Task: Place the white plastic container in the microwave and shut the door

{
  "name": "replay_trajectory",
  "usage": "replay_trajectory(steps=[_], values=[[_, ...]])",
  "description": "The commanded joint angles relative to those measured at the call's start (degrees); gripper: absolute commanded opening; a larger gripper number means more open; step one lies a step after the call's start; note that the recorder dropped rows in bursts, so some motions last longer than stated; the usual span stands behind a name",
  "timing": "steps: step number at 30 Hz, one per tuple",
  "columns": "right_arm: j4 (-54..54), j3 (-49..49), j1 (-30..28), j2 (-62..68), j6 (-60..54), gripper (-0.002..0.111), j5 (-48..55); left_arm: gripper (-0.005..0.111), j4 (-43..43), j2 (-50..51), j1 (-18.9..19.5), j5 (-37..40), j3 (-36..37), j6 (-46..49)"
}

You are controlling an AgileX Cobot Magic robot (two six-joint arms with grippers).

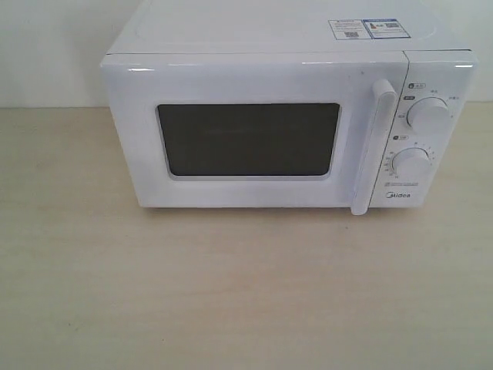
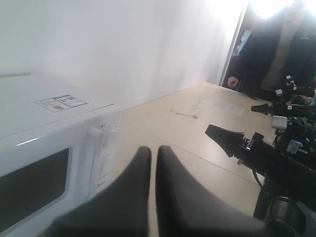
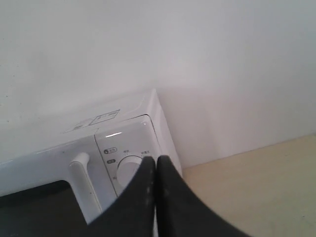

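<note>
The microwave stands toward the far edge of the table, its back near the white wall. Its long axis runs along that far edge, and its front faces the near edge squarely. The door is shut flush with the body. Its dark window shows nothing of the inside, so where the white plastic container is cannot be told. The vertical bar handle sits at the door's right side, just beside the two round dials, one above the other. Two stickers lie flat on the top, toward its right end.

The left gripper hangs above the table in front of the microwave's dial end. Its two dark fingers are almost together, with only a thin slit between them and nothing in it. The right gripper points at the control panel, its fingers pressed tip to tip and empty. It is apart from the microwave.

The wood surface between the microwave and the near edge lies bare. Off past the microwave's right end, well apart from it, a thin white cable lies on the table. A black arm reaches in there, and a person in dark clothes stands behind it.
</note>
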Motion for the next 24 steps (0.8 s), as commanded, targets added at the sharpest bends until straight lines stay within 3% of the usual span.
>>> replay_trajectory(steps=[1,14,19,24], values=[[-0.09,-0.07,-0.16,-0.29,1.97,0.0,3.58,0.004,-0.62,-0.2,-0.17,-0.18,0.41,-0.13],[-2.23,-0.07,-0.16,-0.29,4.41,0.0,1.83,0.004,-0.62,-0.2,-0.17,-0.18,0.41,-0.13],[-19.77,-0.07,-0.16,-0.29,20.51,0.0,1.95,0.004,-0.62,-0.2,-0.17,-0.18,0.41,-0.13],[-52.63,-0.07,-0.16,-0.29,55.11,0.0,1.93,0.004,-0.62,-0.2,-0.17,-0.18,0.41,-0.13]])
